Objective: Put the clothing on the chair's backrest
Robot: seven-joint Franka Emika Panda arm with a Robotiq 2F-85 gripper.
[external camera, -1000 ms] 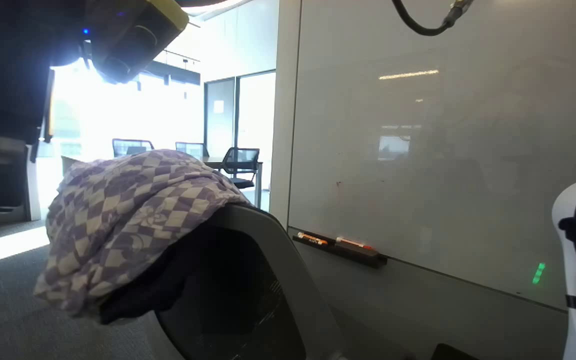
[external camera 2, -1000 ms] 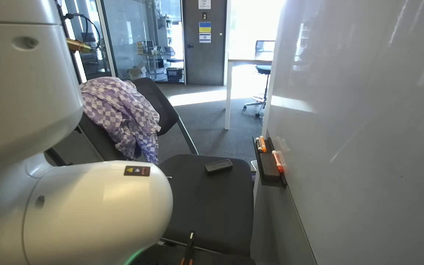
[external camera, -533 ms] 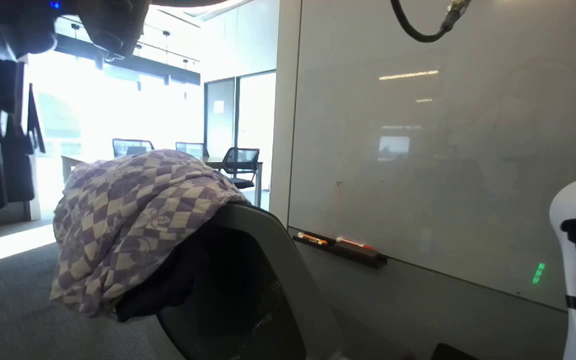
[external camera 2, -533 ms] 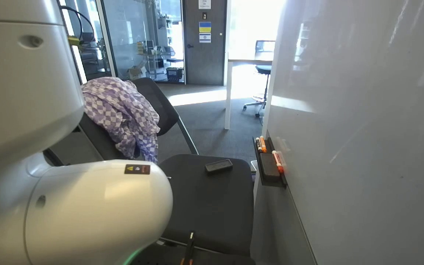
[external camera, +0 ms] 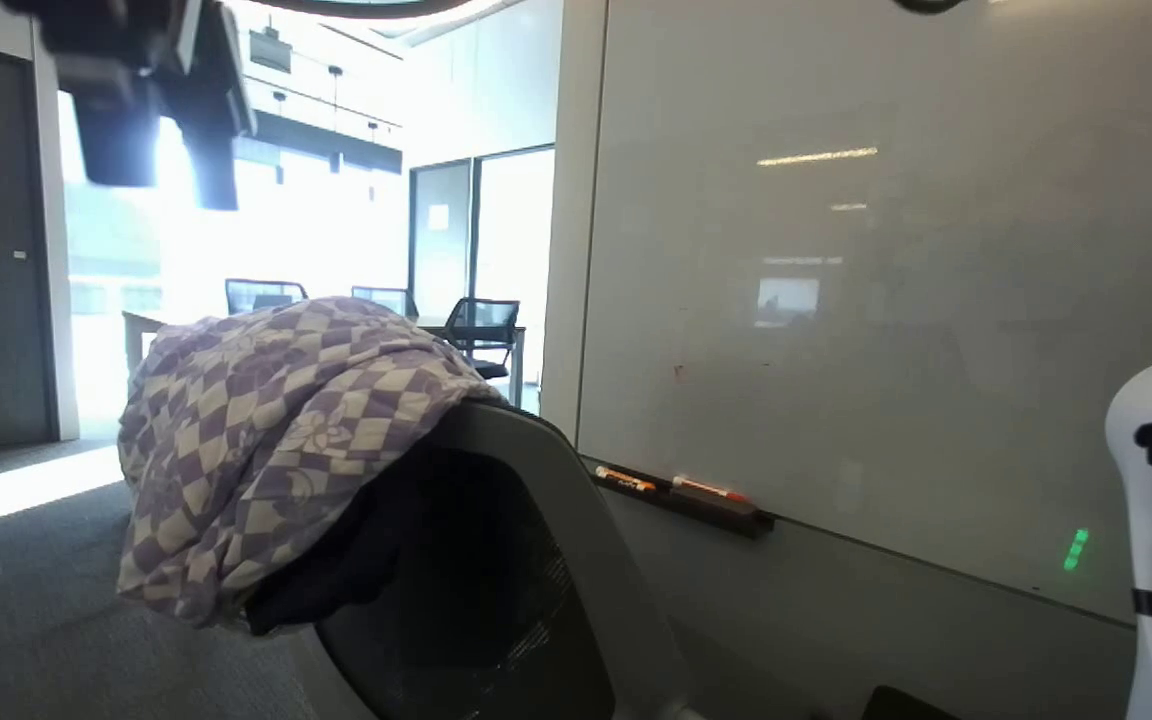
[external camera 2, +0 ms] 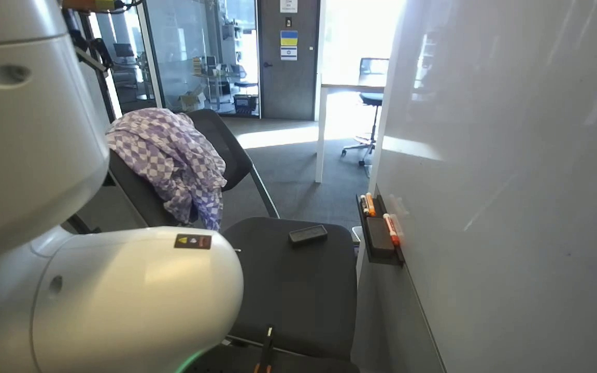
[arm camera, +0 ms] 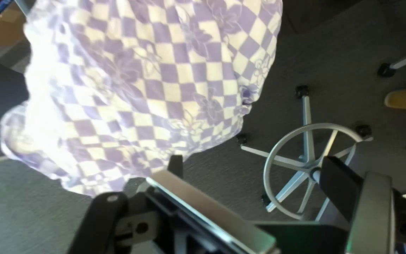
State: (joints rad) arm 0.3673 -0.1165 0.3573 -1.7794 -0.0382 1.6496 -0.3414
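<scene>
The clothing is a purple and white checkered cloth with flower outlines. It lies draped over the top of the chair's backrest in both exterior views [external camera: 296, 420] [external camera 2: 171, 155]. The dark mesh backrest [external camera: 526, 470] also shows in an exterior view [external camera 2: 223, 150]. Dark material shows under the cloth's lower edge. In the wrist view the cloth [arm camera: 160, 81] fills the upper left. My gripper [external camera: 164, 165] is above the cloth and apart from it at the upper left. In the wrist view my gripper [arm camera: 256, 169] has its fingers wide apart with nothing between them.
A whiteboard [external camera: 836, 300] with a marker tray [external camera: 706, 512] stands beside the chair. A dark eraser [external camera 2: 308, 235] lies on the dark seat [external camera 2: 298, 295]. A wheeled stool base [arm camera: 308, 167] and a shoe [arm camera: 405, 100] are on the floor. The white arm [external camera 2: 138, 290] hides part of the scene.
My gripper has risen from the cloth's left side and moved right, now above it. The cloth's hanging lower edge has shifted slightly right; it stays on the backrest.
</scene>
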